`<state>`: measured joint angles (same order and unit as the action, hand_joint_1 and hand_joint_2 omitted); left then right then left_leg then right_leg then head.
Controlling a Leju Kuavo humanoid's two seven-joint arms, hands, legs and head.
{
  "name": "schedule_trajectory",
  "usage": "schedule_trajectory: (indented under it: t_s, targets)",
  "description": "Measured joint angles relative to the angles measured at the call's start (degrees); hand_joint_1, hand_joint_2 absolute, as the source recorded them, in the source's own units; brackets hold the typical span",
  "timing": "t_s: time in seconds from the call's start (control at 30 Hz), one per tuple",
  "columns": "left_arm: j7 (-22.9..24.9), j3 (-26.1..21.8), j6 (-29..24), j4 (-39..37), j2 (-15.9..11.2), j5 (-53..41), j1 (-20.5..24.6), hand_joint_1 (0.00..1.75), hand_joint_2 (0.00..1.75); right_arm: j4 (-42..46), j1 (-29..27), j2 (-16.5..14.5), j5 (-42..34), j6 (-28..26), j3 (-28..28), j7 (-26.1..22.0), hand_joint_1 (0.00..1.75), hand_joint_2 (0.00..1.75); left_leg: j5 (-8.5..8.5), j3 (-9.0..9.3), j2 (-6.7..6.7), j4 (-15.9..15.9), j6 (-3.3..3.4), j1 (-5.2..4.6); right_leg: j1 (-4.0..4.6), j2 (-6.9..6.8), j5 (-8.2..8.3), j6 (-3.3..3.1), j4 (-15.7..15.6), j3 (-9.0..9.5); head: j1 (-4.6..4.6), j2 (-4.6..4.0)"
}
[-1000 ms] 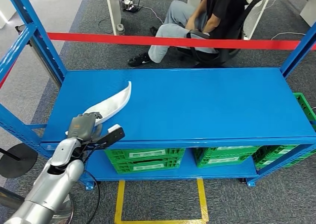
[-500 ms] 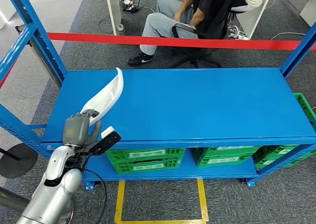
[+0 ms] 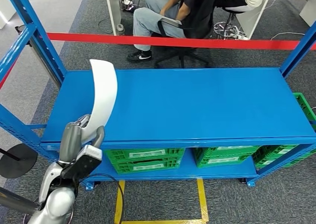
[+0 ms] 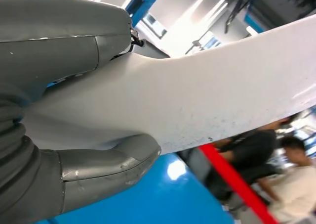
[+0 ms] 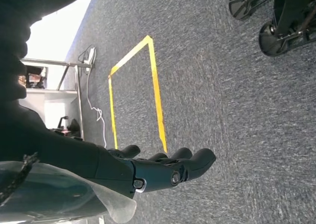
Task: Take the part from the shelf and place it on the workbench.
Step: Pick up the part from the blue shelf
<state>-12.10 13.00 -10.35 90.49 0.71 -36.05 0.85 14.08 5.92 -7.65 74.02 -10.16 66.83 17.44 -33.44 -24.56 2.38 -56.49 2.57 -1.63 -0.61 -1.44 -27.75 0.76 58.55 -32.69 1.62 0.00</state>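
Observation:
The part [image 3: 102, 93] is a long, curved white plastic piece. My left hand [image 3: 80, 135] grips its lower end at the shelf's front left corner and holds it nearly upright, lifted off the blue shelf top [image 3: 193, 103]. In the left wrist view the white part [image 4: 209, 98] runs across the picture, clamped between my thumb [image 4: 108, 167] and the fingers [image 4: 67, 41]. My right hand [image 5: 164, 172] hangs over the grey carpet with its dark fingers stretched out and nothing in them.
Green crates [image 3: 145, 159] fill the lower shelf. Blue uprights [image 3: 33, 33] frame the rack on both sides. A red tape [image 3: 178, 41] runs behind it, with a person on an office chair [image 3: 186, 11] beyond. Yellow floor lines [image 3: 121, 199] mark the carpet in front.
My left hand has raised and swung the part from lying low across the shelf's left end to standing nearly upright. The seated person behind the tape has rolled to the left.

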Motion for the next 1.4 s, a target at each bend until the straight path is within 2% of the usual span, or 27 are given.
schedule_trajectory:
  t_s: [0.43, 0.53, 0.6, 0.67, 0.73, 0.77, 0.8, 0.83, 0.87, 0.9, 0.97, 1.03, 1.1, 1.13, 1.17, 1.27, 1.3, 1.33, 1.37, 1.4]
  targets:
    - [-4.5, 1.7, 0.1, 9.5, 0.4, 5.4, -5.7, 1.75, 1.75, 0.0, -0.2, 0.0, -1.8, 0.3, 0.2, 0.0, 0.00, 1.75, 0.03, -0.01, 0.00, -0.2, 0.10, -0.34, -0.43, 0.00, 0.30, 0.46, -0.1, 0.00, 0.01, 0.00]
    - [-6.0, 2.0, -0.3, 10.5, 0.4, 6.3, -6.4, 1.75, 1.75, 0.0, -0.2, 0.0, -4.2, 4.0, 1.0, 0.0, 0.00, 1.75, 0.28, -0.10, -0.02, -0.3, 0.49, -0.59, -0.70, -0.02, 0.73, 0.98, -0.2, 0.05, 0.03, 0.00]
    - [-7.0, 2.3, -0.9, 11.4, 0.5, 6.6, -6.9, 1.75, 1.75, 0.0, -0.1, 0.0, -5.6, 6.0, 1.8, 0.0, 0.00, 1.75, 1.00, -0.14, 0.01, 0.2, 1.18, -0.46, -0.65, 0.06, 0.72, 1.49, -0.3, -0.10, 0.02, 0.00]
    - [-7.6, 2.8, -1.9, 12.3, 0.7, 6.4, -7.5, 1.75, 1.75, 0.0, -0.2, 0.1, -6.5, 7.1, 2.5, 0.0, 0.00, 1.75, 1.86, -0.31, 0.06, 0.9, 1.95, -0.12, -0.48, 0.54, -1.49, 1.70, 2.4, -1.54, -0.18, 0.00]
    - [-8.0, 3.4, -2.9, 12.8, 1.0, 6.2, -8.2, 1.75, 1.75, 0.0, -0.3, 0.1, -7.2, 8.1, 3.3, 0.0, 0.00, 1.75, 2.28, -0.72, 0.04, 1.0, 2.32, -0.06, -0.43, 1.08, -5.28, 1.62, 9.6, -4.68, -0.43, 0.00]
    - [-8.1, 3.6, -3.3, 13.0, 1.1, 6.3, -8.6, 1.75, 1.75, 0.0, -0.4, 0.1, -7.6, 8.7, 3.6, 0.0, 0.00, 1.75, 2.37, -0.89, 0.02, 1.0, 2.35, -0.14, -0.42, 1.19, -6.52, 1.56, 13.2, -6.17, -0.52, 0.00]
    - [-8.2, 3.8, -3.7, 13.1, 1.3, 6.5, -8.9, 1.75, 1.75, 0.0, -0.5, 0.1, -7.8, 9.3, 3.9, 0.0, 0.00, 1.75, 2.41, -0.97, 0.02, 0.9, 2.36, -0.24, -0.39, 1.23, -6.77, 1.48, 15.4, -6.99, -0.52, 0.00]
    - [-8.3, 4.1, -4.0, 13.1, 1.4, 6.7, -9.2, 1.75, 1.75, 0.1, -0.6, 0.1, -8.1, 10.0, 4.2, 0.0, 0.00, 1.75, 2.41, -1.00, 0.01, 0.8, 2.33, -0.33, -0.34, 1.24, -5.85, 1.32, 15.3, -6.83, -0.54, 0.00]
    - [-8.5, 4.3, -4.2, 13.1, 1.4, 6.9, -9.3, 1.75, 1.75, 0.1, -0.7, 0.1, -8.3, 10.5, 4.4, 0.0, 0.00, 1.75, 2.35, -0.97, 0.00, 0.7, 2.29, -0.42, -0.27, 1.22, -3.98, 1.05, 13.0, -5.67, -0.54, 0.00]
    - [-8.6, 4.6, -4.4, 13.1, 1.5, 7.0, -9.4, 1.75, 1.75, 0.1, -0.7, 0.2, -8.4, 10.9, 4.6, 0.0, 0.00, 1.75, 2.25, -0.94, -0.01, 0.5, 2.20, -0.51, -0.15, 1.18, -1.89, 0.65, 9.3, -3.87, -0.55, 0.00]
    - [-8.7, 5.0, -4.7, 13.3, 1.7, 7.2, -9.6, 1.75, 1.75, 0.2, -0.7, 0.4, -8.6, 11.4, 5.0, 0.0, 0.00, 1.75, 2.04, -1.17, 0.03, 0.3, 1.88, -0.74, 0.19, 0.81, 0.45, -0.18, 2.9, -0.36, -0.48, 0.00]
    - [-8.8, 5.2, -4.9, 13.4, 1.9, 7.3, -9.6, 1.75, 1.75, 0.2, -0.7, 0.5, -8.7, 11.6, 5.2, 0.0, 0.00, 1.75, 2.07, -1.46, 0.13, 0.0, 1.42, -0.79, 0.47, 0.51, 0.59, -0.58, 1.0, 0.80, -0.46, 0.00]
    - [-8.8, 5.4, -5.0, 13.6, 1.9, 7.3, -9.7, 1.75, 1.75, 0.2, -0.7, 0.5, -8.8, 11.7, 5.3, -0.1, 0.00, 1.75, 1.93, -1.71, -0.01, -0.3, 0.84, -0.80, 0.19, 0.67, 0.67, -0.76, -0.2, 0.81, -0.55, 0.00]
    - [-8.8, 5.5, -5.0, 13.7, 1.9, 7.3, -9.7, 1.75, 1.75, 0.2, -0.6, 0.5, -8.8, 11.7, 5.3, 0.0, 0.00, 1.75, 1.19, -2.11, -0.44, -0.9, 0.39, -0.77, -0.07, 0.81, 0.71, -0.94, -0.9, 0.85, -0.48, 0.00]
    - [-8.8, 5.5, -5.1, 13.8, 1.9, 7.3, -9.7, 1.75, 1.75, 0.2, -0.6, 0.5, -8.8, 11.8, 5.3, 0.0, 0.00, 1.75, -0.25, -2.85, -0.97, -2.6, -0.18, -0.59, -0.36, 0.93, 0.86, -1.07, -1.5, 0.80, -0.38, 0.00]
    - [-8.8, 5.5, -5.4, 13.9, 1.9, 7.7, -9.8, 1.75, 1.75, 0.2, -0.4, 0.5, -9.1, 12.5, 5.5, -0.1, 0.00, 1.75, -6.13, -6.73, -1.92, -12.7, -1.86, 0.86, -0.64, 1.04, 1.56, -1.05, -1.8, -0.21, -0.14, 0.00]
    - [-8.8, 5.6, -5.6, 13.9, 1.9, 7.8, -9.8, 1.75, 1.75, 0.2, -0.4, 0.5, -9.2, 12.8, 5.6, -0.1, 0.00, 1.75, -6.84, -7.55, -1.93, -15.1, -2.30, 1.35, -0.75, 1.05, 1.77, -0.87, -1.6, -0.62, -0.14, 0.00]
    - [-8.8, 5.6, -5.7, 13.9, 1.9, 8.0, -9.8, 1.75, 1.75, 0.2, -0.4, 0.5, -9.4, 13.1, 5.7, -0.1, 0.00, 1.75, -6.34, -7.49, -1.93, -15.6, -2.74, 1.81, -0.95, 1.08, 2.00, -0.61, -1.5, -1.04, -0.14, 0.00]
    - [-8.8, 5.7, -5.9, 13.9, 2.0, 8.1, -9.8, 1.75, 1.75, 0.2, -0.4, 0.5, -9.5, 13.5, 5.9, -0.1, 0.00, 1.75, -4.68, -6.37, -1.93, -13.7, -3.19, 2.22, -1.22, 1.14, 2.22, -0.30, -1.2, -1.45, -0.13, 0.00]
    - [-8.8, 5.8, -6.0, 13.9, 2.0, 8.2, -9.8, 1.75, 1.75, 0.2, -0.4, 0.5, -9.6, 13.8, 6.0, -0.1, 0.00, 1.75, -2.47, -4.43, -1.95, -10.1, -3.67, 2.64, -1.53, 1.21, 2.45, 0.05, -0.9, -1.87, -0.11, 0.00]
